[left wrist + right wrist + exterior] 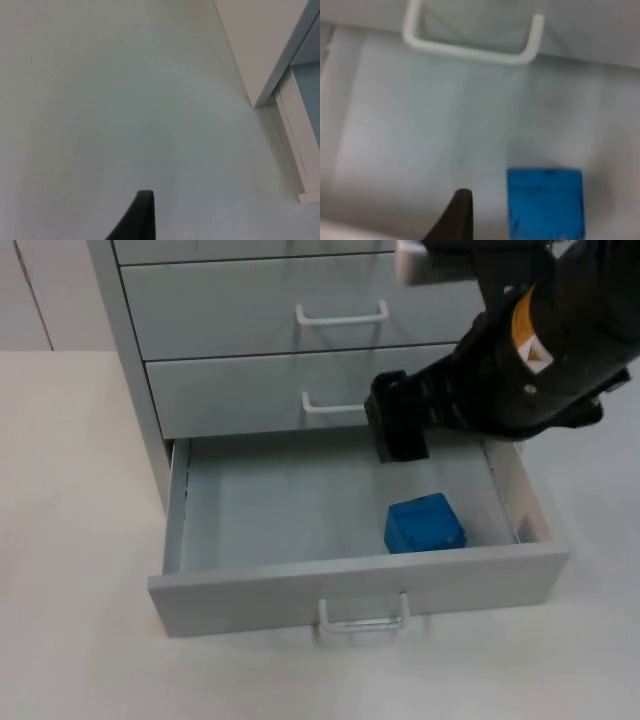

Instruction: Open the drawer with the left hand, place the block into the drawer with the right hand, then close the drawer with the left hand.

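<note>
The bottom drawer (350, 585) of the grey cabinet (135, 340) is pulled out over the table. Inside, toward its front right, the blue block (424, 524) lies by itself. My right gripper (400, 445) hangs above the back of the drawer, a little behind the block and clear of it, open with nothing held. Its wrist view looks down past one black fingertip (461, 212) onto the drawer floor and the block (545, 202). One fingertip (142, 215) of my left gripper hovers over bare table to the left of the cabinet, beside the drawer's side wall (295, 135).
Two shut drawers with white handles (341, 315) sit above the open one; the nearer handle (470, 45) is just behind my right gripper. The open drawer's own handle (362, 618) faces the front. White table (70, 540) spreads to the left and in front.
</note>
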Robot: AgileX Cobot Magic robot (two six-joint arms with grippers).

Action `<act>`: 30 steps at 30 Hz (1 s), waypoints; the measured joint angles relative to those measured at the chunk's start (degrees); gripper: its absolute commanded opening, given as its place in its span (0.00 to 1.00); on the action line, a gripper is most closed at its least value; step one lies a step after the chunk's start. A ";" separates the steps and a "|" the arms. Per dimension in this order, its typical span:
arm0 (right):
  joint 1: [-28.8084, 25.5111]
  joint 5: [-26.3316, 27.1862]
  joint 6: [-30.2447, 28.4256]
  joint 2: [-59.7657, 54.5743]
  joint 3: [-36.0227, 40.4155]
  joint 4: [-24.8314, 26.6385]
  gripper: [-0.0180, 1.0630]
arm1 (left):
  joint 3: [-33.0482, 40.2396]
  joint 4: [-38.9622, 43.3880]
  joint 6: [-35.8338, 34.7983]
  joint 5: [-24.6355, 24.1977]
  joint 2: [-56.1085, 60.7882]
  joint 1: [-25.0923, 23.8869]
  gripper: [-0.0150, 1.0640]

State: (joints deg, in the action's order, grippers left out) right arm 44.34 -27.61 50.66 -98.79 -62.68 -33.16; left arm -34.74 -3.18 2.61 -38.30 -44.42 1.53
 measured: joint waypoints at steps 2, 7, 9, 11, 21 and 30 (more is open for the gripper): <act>0.53 -1.05 -2.56 1.28 0.00 2.27 0.89 | 0.00 0.00 0.00 0.00 0.00 0.00 0.99; 2.60 -2.44 -12.02 4.85 1.41 10.92 0.89 | 0.00 0.00 0.00 0.00 0.00 0.00 0.99; 2.96 -2.57 -14.33 5.70 2.73 13.37 0.89 | 0.00 0.00 0.00 0.00 0.00 0.00 0.99; 2.96 -4.06 -15.82 5.96 3.97 14.11 0.89 | 0.00 0.00 0.00 0.11 0.00 0.00 0.99; 1.31 -10.61 -18.76 6.80 6.71 14.18 0.89 | 0.00 -0.40 0.00 0.11 0.00 0.00 0.99; -10.49 -10.34 -22.00 13.40 14.30 17.13 0.89 | 0.00 -0.63 0.00 0.11 0.00 0.00 0.99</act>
State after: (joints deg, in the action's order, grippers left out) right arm 33.85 -37.95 28.66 -85.39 -48.38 -16.03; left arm -34.74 -3.80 2.61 -38.18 -44.42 1.53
